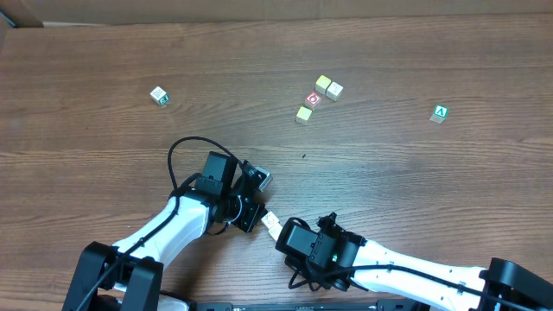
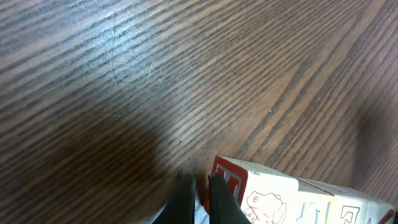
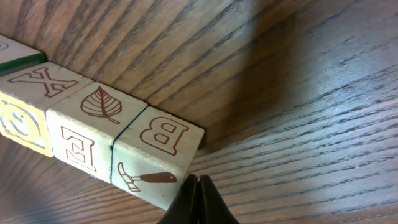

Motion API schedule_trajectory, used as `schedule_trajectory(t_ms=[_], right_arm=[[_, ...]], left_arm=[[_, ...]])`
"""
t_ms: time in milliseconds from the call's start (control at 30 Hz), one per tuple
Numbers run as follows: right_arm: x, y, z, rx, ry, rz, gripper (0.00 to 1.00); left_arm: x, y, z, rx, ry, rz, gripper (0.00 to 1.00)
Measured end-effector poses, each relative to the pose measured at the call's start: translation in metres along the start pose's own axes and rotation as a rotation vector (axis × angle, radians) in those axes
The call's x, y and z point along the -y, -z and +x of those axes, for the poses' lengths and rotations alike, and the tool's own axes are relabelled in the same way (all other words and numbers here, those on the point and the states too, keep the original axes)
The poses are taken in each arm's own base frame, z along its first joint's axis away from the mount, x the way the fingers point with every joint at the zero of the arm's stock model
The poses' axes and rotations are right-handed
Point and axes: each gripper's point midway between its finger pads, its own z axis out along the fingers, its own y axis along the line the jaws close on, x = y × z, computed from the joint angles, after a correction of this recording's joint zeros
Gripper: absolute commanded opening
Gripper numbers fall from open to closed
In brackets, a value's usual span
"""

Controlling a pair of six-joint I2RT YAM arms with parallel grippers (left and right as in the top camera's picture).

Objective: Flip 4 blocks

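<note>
Both arms crouched low in the frame! Left gripper (image 2: 200, 188) was pressed together, right gripper (image 3: 198, 188) pressed together too, just beside a row of lettered cubes (image 3: 93, 134). The 6 blocks (image 1: 334, 91) lay apart from both: 4 upper center, 1 upper left, 1 upper right.

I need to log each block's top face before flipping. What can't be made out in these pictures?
Overhead: prints on four of the six loose blocks too small; cube row mostly hidden by the arms.
Left wrist: end cube cut by the bottom edge.
Right wrist: fourth cube cut by the left edge.
</note>
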Motion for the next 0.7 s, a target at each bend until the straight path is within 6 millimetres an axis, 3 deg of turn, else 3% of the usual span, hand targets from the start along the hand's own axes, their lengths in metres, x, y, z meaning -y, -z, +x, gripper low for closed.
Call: schedule_trajectory(t_ms=[700], right_arm=[[-0.0026,0.0002,0.0071,-0.041,-0.024,-0.008,0.04]], left_arm=[[0.0019,-0.0014,-0.0031,0.008,-0.027,-0.006,0.04]])
